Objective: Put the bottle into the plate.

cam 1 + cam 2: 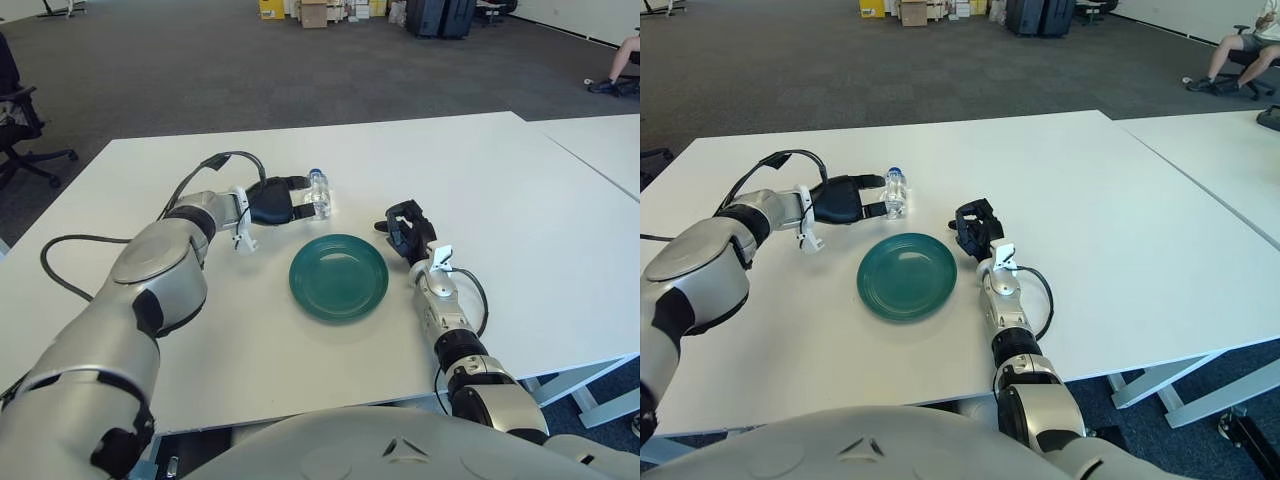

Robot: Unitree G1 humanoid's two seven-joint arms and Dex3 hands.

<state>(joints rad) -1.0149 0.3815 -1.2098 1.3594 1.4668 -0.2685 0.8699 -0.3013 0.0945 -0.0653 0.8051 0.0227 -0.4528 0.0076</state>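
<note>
A small clear bottle (320, 192) with a blue cap stands upright on the white table (520, 220), just beyond the dark green plate (338, 277). The plate has nothing on it. My left hand (303, 198) reaches in from the left at bottle height. Its black fingers (872, 181) are stretched out to the bottle's near and far sides and look open around it, not closed. My right hand (405, 230) shows just right of the plate, fingers curled, holding nothing.
A black cable (60, 262) loops along my left arm over the table's left part. A second white table (600, 140) stands to the right across a narrow gap. An office chair (15, 120) is off the left edge.
</note>
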